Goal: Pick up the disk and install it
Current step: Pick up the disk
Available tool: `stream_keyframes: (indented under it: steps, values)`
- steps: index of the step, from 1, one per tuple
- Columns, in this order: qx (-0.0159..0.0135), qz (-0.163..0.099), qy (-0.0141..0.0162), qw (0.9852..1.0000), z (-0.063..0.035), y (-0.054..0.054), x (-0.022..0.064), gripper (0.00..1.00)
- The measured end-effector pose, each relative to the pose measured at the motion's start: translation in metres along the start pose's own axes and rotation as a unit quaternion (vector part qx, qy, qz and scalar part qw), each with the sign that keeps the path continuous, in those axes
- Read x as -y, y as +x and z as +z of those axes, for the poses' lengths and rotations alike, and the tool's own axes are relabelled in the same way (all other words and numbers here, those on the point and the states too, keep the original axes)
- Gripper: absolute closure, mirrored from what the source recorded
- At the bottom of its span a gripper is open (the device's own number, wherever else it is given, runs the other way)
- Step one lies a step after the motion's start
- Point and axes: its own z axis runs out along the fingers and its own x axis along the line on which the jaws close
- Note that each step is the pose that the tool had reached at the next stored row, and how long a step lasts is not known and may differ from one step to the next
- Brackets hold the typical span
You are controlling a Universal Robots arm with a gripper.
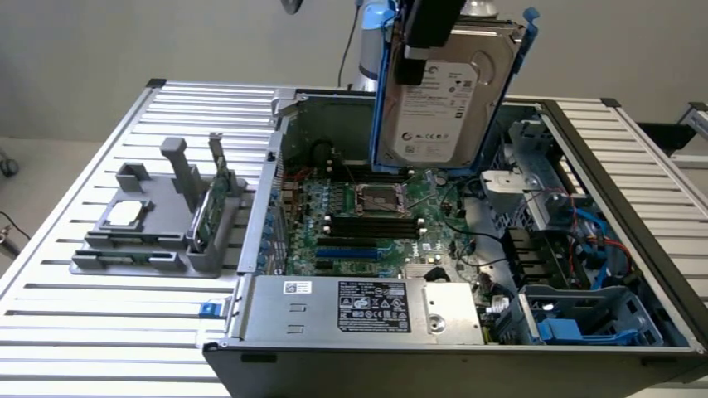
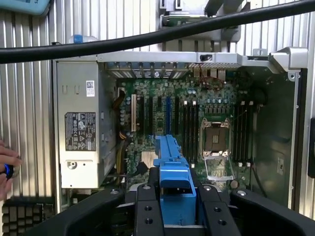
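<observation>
One disk (image 1: pixel 448 99) gripped by end effector (image 2: pixel 175 196) over open case (image 1: pixel 443 373); label (image 1: pixel 437 112) partly hidden behind end effector.

Silver-grey disk (image 1: pixel 452 93) with white label (image 1: pixel 434 104), blue frame (image 1: pixel 384 99); green motherboard (image 1: pixel 443 222).

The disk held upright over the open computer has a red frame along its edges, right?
Not quite: the frame is blue, not red, as the exterior view shows. The disk is indeed held upright over the open computer.
</observation>
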Motion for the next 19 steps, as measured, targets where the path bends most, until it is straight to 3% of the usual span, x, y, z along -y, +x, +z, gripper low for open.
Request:
stream_keyframes:
  steps: [19]
  values:
    - [0.0001, 0.000, 0.0000, 1.0000, 0.0090, 0.057, 0.0524, 0.67]
